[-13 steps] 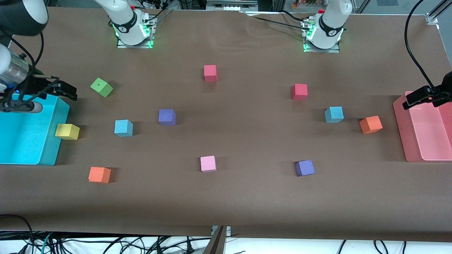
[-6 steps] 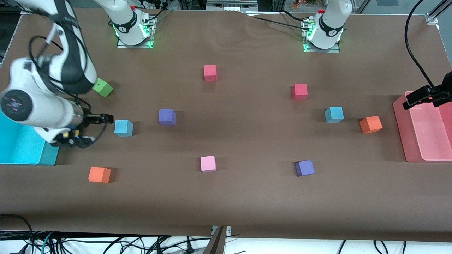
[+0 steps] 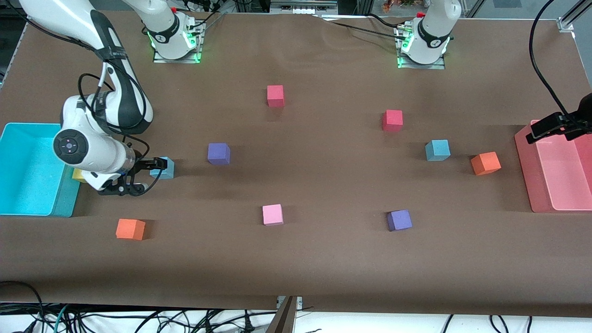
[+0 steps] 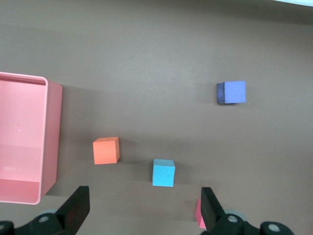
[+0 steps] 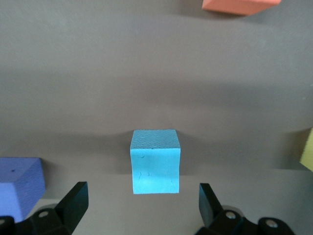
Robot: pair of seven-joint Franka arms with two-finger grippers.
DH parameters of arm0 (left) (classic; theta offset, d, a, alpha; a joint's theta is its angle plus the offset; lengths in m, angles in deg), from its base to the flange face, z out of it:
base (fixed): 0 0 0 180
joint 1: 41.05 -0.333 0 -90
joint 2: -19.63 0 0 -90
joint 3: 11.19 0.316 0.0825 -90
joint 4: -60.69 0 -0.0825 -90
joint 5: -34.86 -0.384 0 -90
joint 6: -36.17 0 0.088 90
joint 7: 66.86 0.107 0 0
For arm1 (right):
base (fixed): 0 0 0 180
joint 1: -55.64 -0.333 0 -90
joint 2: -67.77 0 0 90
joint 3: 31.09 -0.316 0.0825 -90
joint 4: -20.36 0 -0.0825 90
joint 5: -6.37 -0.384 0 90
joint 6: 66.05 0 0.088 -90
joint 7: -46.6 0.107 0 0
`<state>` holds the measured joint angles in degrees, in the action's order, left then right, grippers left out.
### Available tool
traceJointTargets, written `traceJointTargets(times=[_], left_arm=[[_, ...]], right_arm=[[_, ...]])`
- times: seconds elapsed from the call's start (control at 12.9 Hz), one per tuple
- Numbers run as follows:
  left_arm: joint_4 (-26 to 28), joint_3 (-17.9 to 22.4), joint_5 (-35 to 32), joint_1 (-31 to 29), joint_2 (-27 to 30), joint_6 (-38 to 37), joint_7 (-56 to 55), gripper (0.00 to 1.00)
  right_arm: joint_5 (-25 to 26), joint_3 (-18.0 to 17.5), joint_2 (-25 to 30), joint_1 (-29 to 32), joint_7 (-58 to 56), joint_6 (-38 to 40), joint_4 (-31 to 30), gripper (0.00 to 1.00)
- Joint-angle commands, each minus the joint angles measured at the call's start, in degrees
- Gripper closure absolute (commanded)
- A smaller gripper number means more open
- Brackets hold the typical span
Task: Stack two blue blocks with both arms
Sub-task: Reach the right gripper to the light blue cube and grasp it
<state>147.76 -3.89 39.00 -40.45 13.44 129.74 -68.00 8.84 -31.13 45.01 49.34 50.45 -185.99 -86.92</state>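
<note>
One blue block [image 3: 163, 168] lies near the right arm's end of the table. My right gripper [image 3: 149, 175] is open and still coming down toward it, on the side toward the cyan bin. In the right wrist view the block [image 5: 155, 161] lies just ahead of the gripper [image 5: 143, 200], not between the fingers. The other blue block [image 3: 437, 150] lies toward the left arm's end and shows in the left wrist view [image 4: 163, 172]. My left gripper [image 3: 545, 127] waits open and empty over the pink bin's edge; in its wrist view the gripper [image 4: 144, 200] is high above the table.
A cyan bin [image 3: 27, 171] stands at the right arm's end and a pink bin [image 3: 555, 185] at the left arm's end. A yellow cube [image 3: 77, 175] is half hidden under the right arm. Purple [image 3: 218, 153], orange [image 3: 485, 163], red [image 3: 392, 120] and pink [image 3: 272, 214] cubes lie scattered.
My right arm has swung from over the cyan bin down toward the blue block beside it, and it now hides the green cube. The left arm has not moved.
</note>
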Motion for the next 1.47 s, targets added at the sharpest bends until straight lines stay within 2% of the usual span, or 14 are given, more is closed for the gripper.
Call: traceJointTargets(times=[0.0,0.7,1.01,1.16,1.39], left_arm=[[-1.0,-0.1,1.2,-0.5,-0.2,-0.8,0.1,0.00],[-1.0,-0.2,1.4,-1.2,-0.1,-0.8,0.2,0.00],[-1.0,-0.2,1.4,-1.2,-0.1,-0.8,0.0,0.00],[-1.1,-0.1,1.4,-2.0,0.1,-0.8,0.3,0.00],[-1.1,-0.2,1.3,-2.7,0.2,-0.9,0.7,0.00]], right_arm=[[-0.9,0.0,2.6,0.2,0.3,-5.5,-6.9,0.00],[-0.9,0.4,-3.0,1.1,0.3,-10.7,-8.1,0.00],[-0.8,0.4,-3.3,1.9,-0.6,-10.6,-7.9,0.02],[-0.8,0.4,-4.0,1.8,-0.8,-10.8,-7.9,0.18],[-0.8,0.3,-4.0,1.8,-0.8,-10.8,-7.9,0.52]])
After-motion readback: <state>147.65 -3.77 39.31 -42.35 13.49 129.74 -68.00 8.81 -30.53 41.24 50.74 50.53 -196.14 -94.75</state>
